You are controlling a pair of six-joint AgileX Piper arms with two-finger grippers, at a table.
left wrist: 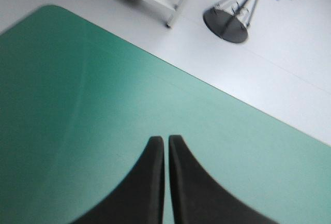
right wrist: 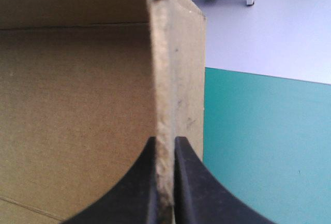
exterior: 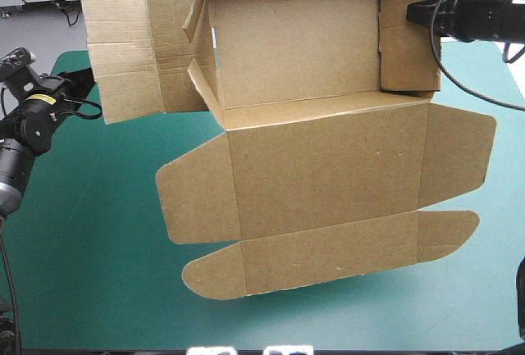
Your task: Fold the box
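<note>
Left end effector (left wrist: 166,139), right (right wrist: 165,140) pinched

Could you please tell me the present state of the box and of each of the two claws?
box: partly folded, side wall raised, lid hanging open.
right claw: shut on the box, on its raised wall.
left claw: shut, holding nothing, over the teal-green cover.

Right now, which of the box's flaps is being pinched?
The raised wall at the box's far right: the right arm's jaws are shut on its edge. The left panels are untouched; the near flaps hang in the air.
</note>
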